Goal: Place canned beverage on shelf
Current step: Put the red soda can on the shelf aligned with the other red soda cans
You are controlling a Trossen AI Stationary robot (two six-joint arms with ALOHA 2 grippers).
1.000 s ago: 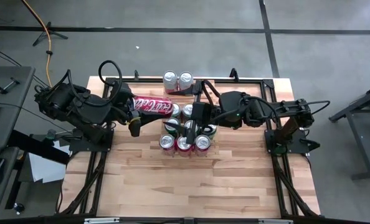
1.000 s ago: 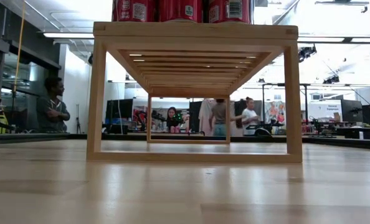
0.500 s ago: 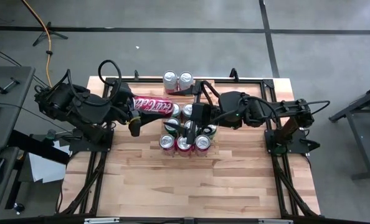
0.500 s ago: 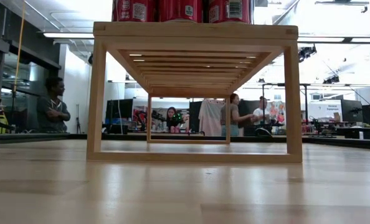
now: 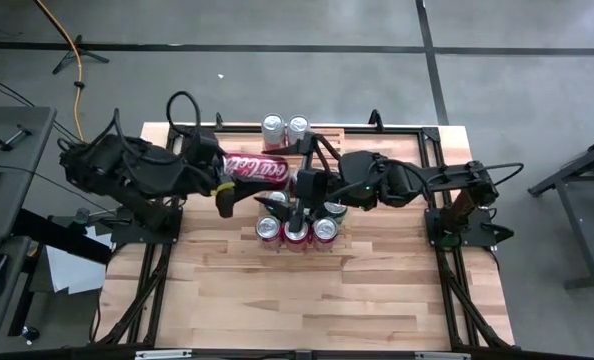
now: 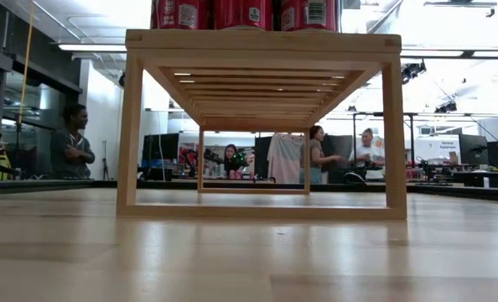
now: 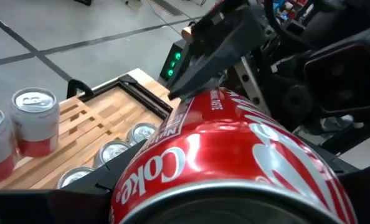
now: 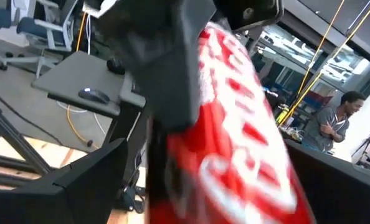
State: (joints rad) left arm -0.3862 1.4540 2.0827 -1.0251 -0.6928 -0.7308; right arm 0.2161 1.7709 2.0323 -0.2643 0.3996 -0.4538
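Observation:
A red Coca-Cola can (image 5: 260, 168) lies level in the air above the shelf (image 6: 261, 40), a pale-wood slatted rack (image 7: 79, 121). My left gripper (image 5: 227, 172) is shut on the can's left end. My right gripper (image 5: 299, 185) is open at the can's right end. In the right wrist view its fingers (image 8: 79, 180) stand on either side of the can (image 8: 247, 143). Several cans stand upright on the shelf: a red front row (image 5: 295, 232), others behind it, and two at the far end (image 5: 285, 130). My left gripper pinches the can's round wall (image 7: 147, 183) between its two fingers, near the end toward the table's left. The fingers come level from the left and lie along the can. The can is lifted clear and lies level above the shelved cans. My right gripper: I cannot tell whether its fingers touch the can.
The shelf stands mid-table inside a black frame (image 5: 417, 128). Bare wooden tabletop (image 5: 307, 300) lies on the near side. In the low view, people (image 6: 69, 143) sit and stand in the room beyond the table.
My left gripper has carried the can a little toward the table's right, still level. My right gripper has come toward the table's left and now reaches the can's right end. Neither gripper's gap has changed.

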